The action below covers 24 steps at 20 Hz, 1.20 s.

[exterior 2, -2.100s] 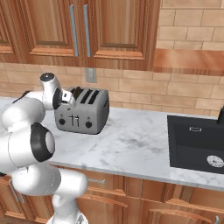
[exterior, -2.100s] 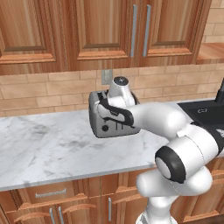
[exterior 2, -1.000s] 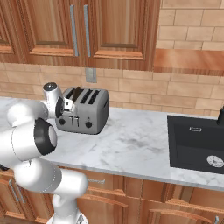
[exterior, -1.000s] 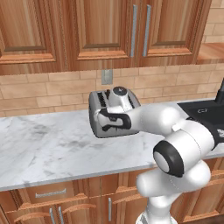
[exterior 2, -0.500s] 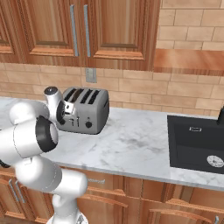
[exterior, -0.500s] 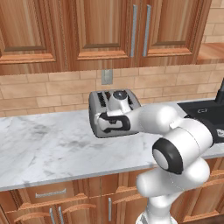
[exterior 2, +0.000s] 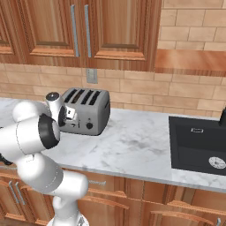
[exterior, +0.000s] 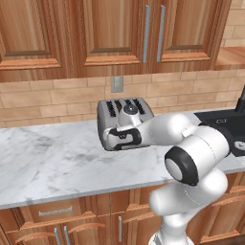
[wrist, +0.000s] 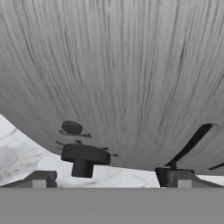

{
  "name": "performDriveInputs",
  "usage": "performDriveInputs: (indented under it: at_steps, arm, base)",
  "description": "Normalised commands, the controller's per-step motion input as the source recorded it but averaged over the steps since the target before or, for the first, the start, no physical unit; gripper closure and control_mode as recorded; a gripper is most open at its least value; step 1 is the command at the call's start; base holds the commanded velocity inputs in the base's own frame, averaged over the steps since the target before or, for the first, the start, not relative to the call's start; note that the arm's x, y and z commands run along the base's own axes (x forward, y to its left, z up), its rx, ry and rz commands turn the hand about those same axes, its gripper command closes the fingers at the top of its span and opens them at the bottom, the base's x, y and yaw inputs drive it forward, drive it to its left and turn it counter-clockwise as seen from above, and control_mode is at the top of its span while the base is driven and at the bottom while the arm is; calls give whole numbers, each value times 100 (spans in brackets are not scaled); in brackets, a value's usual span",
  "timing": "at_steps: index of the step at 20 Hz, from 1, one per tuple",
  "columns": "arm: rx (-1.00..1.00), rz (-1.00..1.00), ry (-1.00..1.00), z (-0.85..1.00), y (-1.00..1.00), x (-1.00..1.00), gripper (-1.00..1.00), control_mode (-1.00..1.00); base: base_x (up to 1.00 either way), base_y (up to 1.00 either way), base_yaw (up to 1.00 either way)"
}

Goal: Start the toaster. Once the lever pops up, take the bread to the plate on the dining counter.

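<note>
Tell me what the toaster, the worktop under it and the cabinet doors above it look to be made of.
Toaster: apparently brushed metal, silver-grey with fine streaks across its face in the hand view; its knob looks like matte black plastic.
Worktop: looks like polished marble, white with grey veining.
Cabinet doors: seemingly varnished reddish-brown wood with visible grain, and slim metal-looking handles.
</note>
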Motion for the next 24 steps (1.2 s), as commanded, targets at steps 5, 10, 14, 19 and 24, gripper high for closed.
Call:
performDriveInputs:
  at_steps: [5,10,14,19,24]
  arm:
    - [0,0,0,-24,0,0,-100,-100]
    - [0,0,0,-12,0,0,-100,-100]
    - [0,0,0,0,0,0,-100,-100]
    - [0,0,0,0,0,0,-100,-100]
    - [0,0,0,0,0,0,-100,-100]
  base:
    - [0,0,0]
    - [0,0,0]
    - [0,0,0]
    - [0,0,0]
    - [0,0,0]
